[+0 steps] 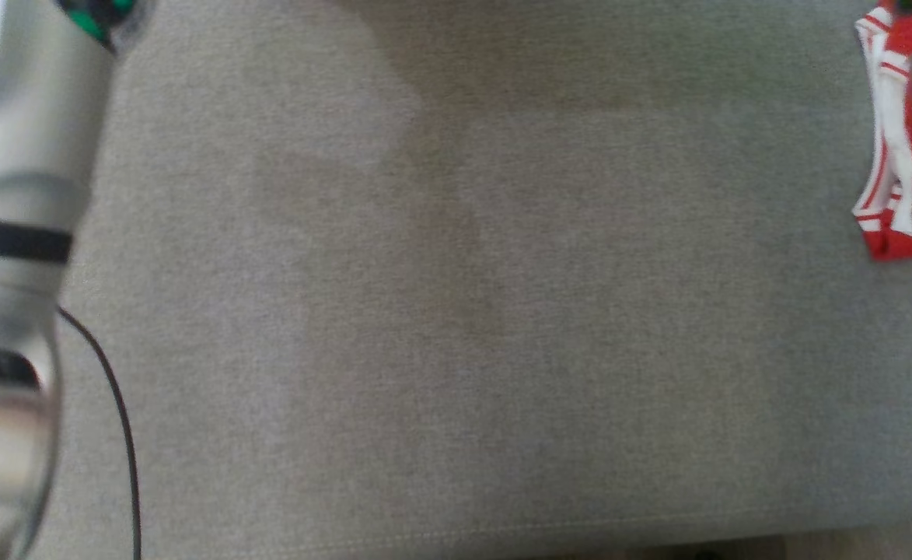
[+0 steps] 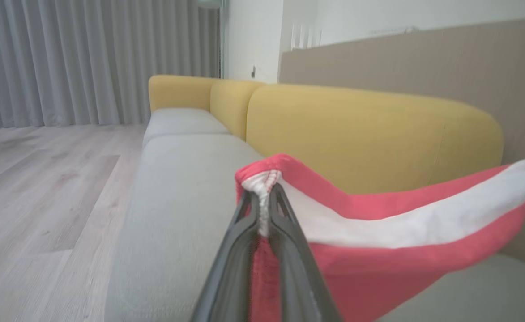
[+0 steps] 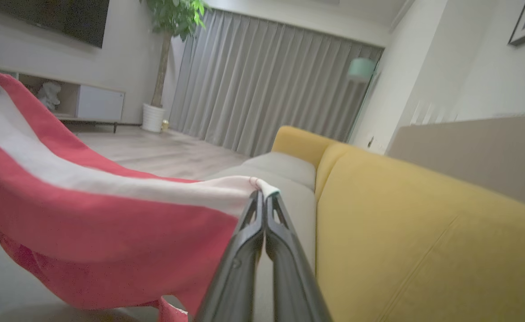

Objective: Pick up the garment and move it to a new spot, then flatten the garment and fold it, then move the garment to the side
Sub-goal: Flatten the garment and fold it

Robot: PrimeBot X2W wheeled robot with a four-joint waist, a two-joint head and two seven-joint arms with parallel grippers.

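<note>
The garment is red cloth with white bands. In the left wrist view my left gripper is shut on a white stitched corner of it, and the cloth stretches away to the right above the grey sofa seat. My right gripper is shut on another white edge of the garment, which sags off to the left in that view. The head view has another red and white cloth lying as a narrow twisted strip at the top right, on the seat.
A pale forearm with a black cable runs along the head view's left edge. The yellow backrest borders the seat, with wooden floor on the other side. The seat's front edge lies near the bottom.
</note>
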